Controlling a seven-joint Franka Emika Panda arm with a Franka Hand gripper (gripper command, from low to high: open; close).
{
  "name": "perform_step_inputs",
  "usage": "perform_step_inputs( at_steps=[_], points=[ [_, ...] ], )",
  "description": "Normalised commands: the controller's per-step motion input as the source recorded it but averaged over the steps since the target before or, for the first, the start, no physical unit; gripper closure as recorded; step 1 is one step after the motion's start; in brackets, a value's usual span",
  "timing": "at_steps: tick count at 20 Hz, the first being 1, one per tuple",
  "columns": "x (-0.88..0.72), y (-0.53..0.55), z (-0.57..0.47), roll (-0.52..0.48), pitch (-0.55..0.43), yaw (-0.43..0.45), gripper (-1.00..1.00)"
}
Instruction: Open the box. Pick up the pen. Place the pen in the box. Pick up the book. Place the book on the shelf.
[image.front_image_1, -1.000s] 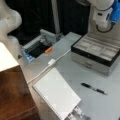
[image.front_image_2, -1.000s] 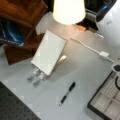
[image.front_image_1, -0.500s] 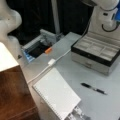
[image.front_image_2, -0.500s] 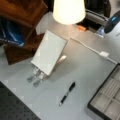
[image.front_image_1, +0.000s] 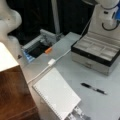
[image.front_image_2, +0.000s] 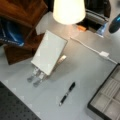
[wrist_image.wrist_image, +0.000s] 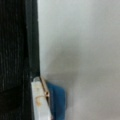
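Nothing on the table has shifted: one open box (image.front_image_1: 96, 53), one pen (image.front_image_1: 93, 88), one book (image.front_image_1: 56, 95); pincer state unclear.

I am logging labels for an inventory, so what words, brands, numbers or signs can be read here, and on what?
None can be read.
Notebook: plain white cover, no print.
Pen: no legible marking.
Box: no label shows.
Claw: not in view.

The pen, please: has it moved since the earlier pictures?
No. In both front views the pen lies where it did, at the same distance from the book. The gripper does not show.
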Motion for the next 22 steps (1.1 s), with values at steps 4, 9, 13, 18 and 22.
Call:
perform_step_inputs(
  at_steps=[4, 9, 13, 18, 22],
  points=[
    [0.36, -0.46, 0.24, -0.305, 0.113, 0.128, -1.00],
    [0.40, -0.55, 0.17, -0.348, 0.098, 0.134, -1.00],
    [0.34, -0.43, 0.22, -0.501, 0.109, 0.122, -1.00],
    [0.29, -0.30, 0.20, -0.656, 0.146, 0.167, -1.00],
    [0.28, -0.28, 0.07, -0.649, 0.136, 0.193, -1.00]
  ],
)
